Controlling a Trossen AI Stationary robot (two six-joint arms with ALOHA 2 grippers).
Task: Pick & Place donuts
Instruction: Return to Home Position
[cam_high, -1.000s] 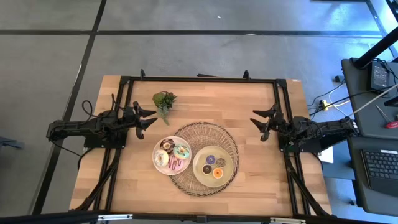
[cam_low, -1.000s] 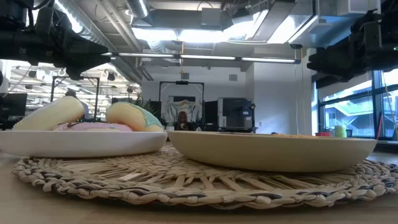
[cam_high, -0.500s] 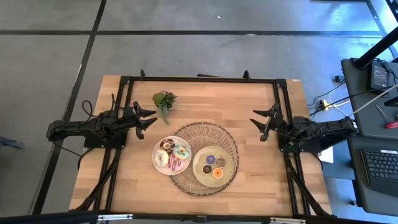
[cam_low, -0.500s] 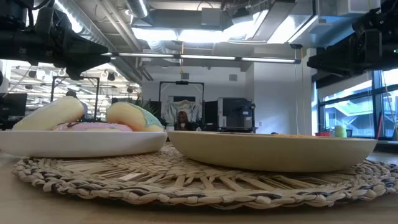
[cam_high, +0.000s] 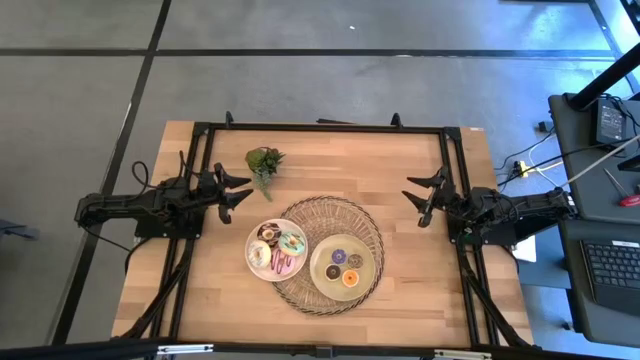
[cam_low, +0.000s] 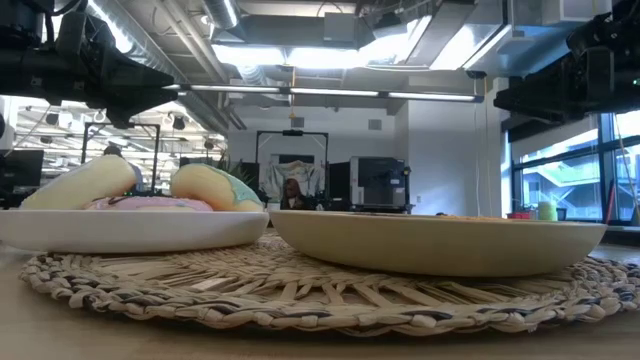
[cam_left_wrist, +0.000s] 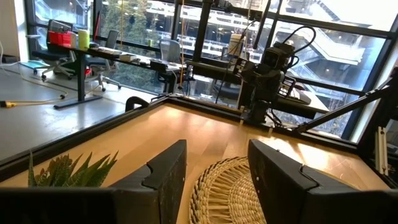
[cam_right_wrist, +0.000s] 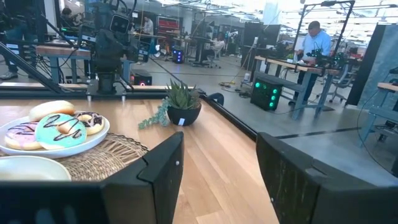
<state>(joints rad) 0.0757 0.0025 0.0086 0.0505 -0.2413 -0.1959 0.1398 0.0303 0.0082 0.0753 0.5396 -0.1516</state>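
Several small iced donuts (cam_high: 277, 250) lie on a white plate (cam_high: 256, 239) at the left of a round woven mat (cam_high: 330, 212); four more donuts (cam_high: 346, 265) sit on a cream plate (cam_high: 322, 256) at the mat's right. The right wrist view shows the mint, pink and cream donuts (cam_right_wrist: 55, 129). My left gripper (cam_high: 240, 192) hovers open at the table's left side, left of the mat. My right gripper (cam_high: 419, 197) hovers open at the right side, right of the mat. Neither touches anything.
A green plant sprig (cam_high: 263, 163) stands on the table behind the left gripper's tips, toward the far edge. A black frame (cam_high: 320, 128) runs along the far edge and both sides. Bare wood lies between the mat and each gripper.
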